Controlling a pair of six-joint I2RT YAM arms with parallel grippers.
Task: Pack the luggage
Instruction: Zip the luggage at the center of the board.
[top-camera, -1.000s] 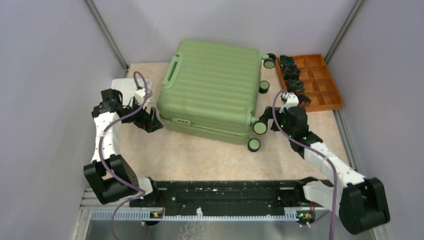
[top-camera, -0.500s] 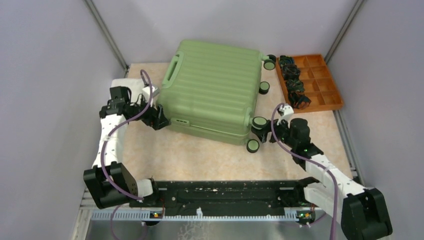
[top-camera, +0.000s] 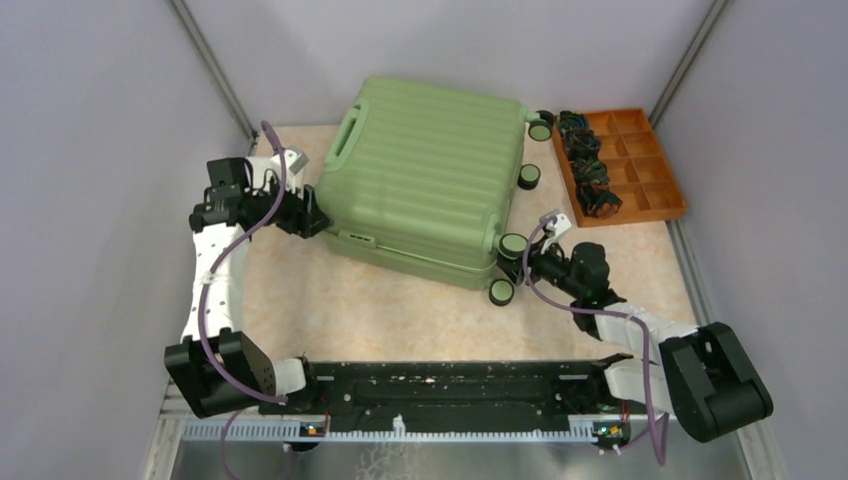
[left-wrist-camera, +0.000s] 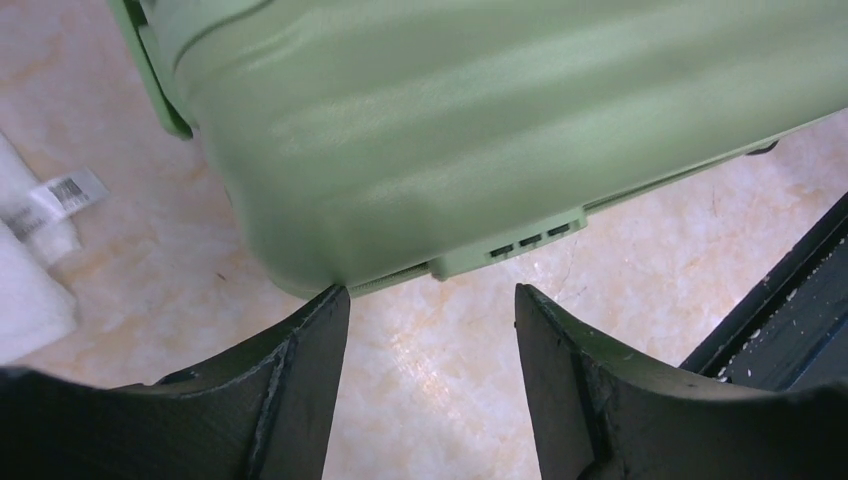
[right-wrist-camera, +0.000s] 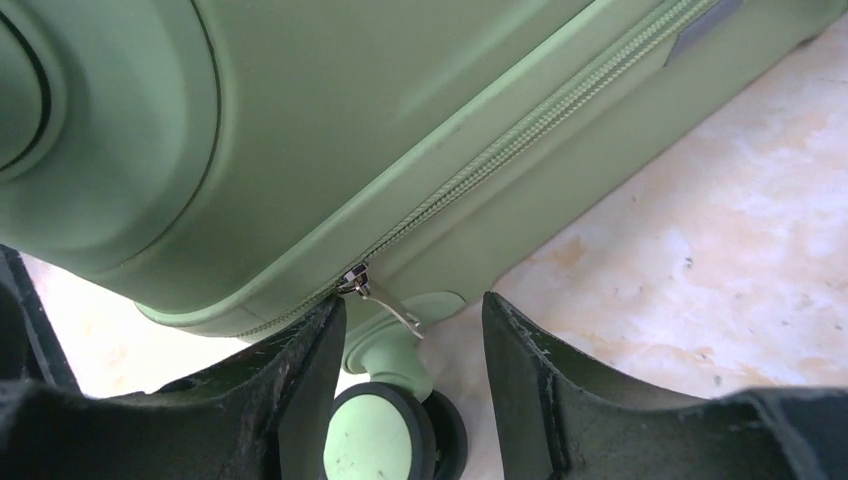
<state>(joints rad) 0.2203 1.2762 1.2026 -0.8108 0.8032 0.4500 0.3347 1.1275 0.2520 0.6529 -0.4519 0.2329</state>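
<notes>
We are holding both tools, jaws parted and empty, at the luggage (top-camera: 425, 170) on the worktop (top-camera: 400, 315): its corner just ahead of the left tool (left-wrist-camera: 430, 292), its zipper pull (right-wrist-camera: 383, 297) inside the gap of the right tool (right-wrist-camera: 413, 305). We are judging the shell stiff, slick; the pull offers purchase.

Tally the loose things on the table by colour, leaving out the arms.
Green: 1, luggage
Orange: 1, compartment tray
White: 1, cloth with a tag
Black: tangled pieces in the tray, too knotted to count
Total: 3 counted
</notes>
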